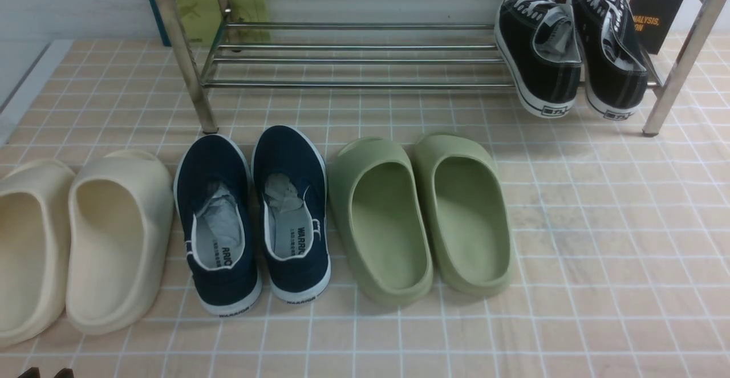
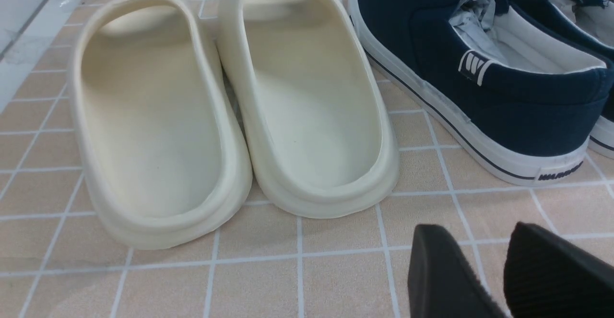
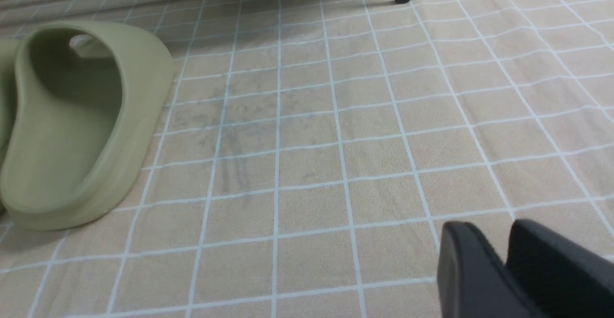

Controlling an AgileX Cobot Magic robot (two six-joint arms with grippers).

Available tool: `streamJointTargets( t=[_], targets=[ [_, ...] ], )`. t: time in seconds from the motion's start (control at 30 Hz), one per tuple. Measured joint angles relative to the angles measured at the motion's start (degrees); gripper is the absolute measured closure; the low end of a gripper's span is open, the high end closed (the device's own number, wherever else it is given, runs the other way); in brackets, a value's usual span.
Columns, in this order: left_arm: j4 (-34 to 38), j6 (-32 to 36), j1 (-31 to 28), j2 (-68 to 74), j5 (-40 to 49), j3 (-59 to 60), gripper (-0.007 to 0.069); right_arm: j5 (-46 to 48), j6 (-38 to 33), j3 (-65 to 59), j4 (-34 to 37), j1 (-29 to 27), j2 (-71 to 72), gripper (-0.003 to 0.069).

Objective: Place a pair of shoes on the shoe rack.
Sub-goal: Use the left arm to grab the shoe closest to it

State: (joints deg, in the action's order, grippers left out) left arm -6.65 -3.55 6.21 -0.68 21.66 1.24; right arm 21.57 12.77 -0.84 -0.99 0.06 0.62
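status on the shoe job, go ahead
Left hand open, empty; right hand empty, jaws unclear. Navy-blue canvas slip-on sneakers on tiled floor before chrome tube shoe rack, untouched. Black lace-up sneakers occupy rack's right end.

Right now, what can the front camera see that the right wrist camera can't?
Only the front view shows the navy shoes, the cream slides and the black sneakers sitting on the rack. Only the right wrist view shows the right pincer. Both show a green slide and the shoe rack, though the wrist view catches just one foot of it.
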Motion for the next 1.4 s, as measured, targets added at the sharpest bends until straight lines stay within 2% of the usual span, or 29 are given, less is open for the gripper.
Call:
streamJointTargets(
  t=[0.77, 1.0, 1.13, 1.33, 1.4],
  targets=[
    [-0.3, 0.0, 0.0, 0.0, 0.1, 0.0, 0.0385, 0.0, -0.1, 0.0, 0.0, 0.0, 0.0, 0.0490],
    [-4.1, 0.0, 0.0, 0.0, -1.0, 0.1, 0.0385, 0.0, -0.1, 0.0, 0.0, 0.0, 0.0, 0.0480],
    [-7.1, 0.0, 0.0, 0.0, -8.6, 0.4, 0.0385, 0.0, -0.1, 0.0, 0.0, 0.0, 0.0, 0.0473],
    [-10.4, 0.0, 0.0, 0.0, -31.5, 0.4, 0.0385, 0.0, -0.1, 0.0, 0.0, 0.0, 0.0, 0.0463],
    [-10.5, 0.0, 0.0, 0.0, -35.6, 0.4, 0.0385, 0.0, -0.1, 0.0, 0.0, 0.0, 0.0, 0.0462]
  ],
)
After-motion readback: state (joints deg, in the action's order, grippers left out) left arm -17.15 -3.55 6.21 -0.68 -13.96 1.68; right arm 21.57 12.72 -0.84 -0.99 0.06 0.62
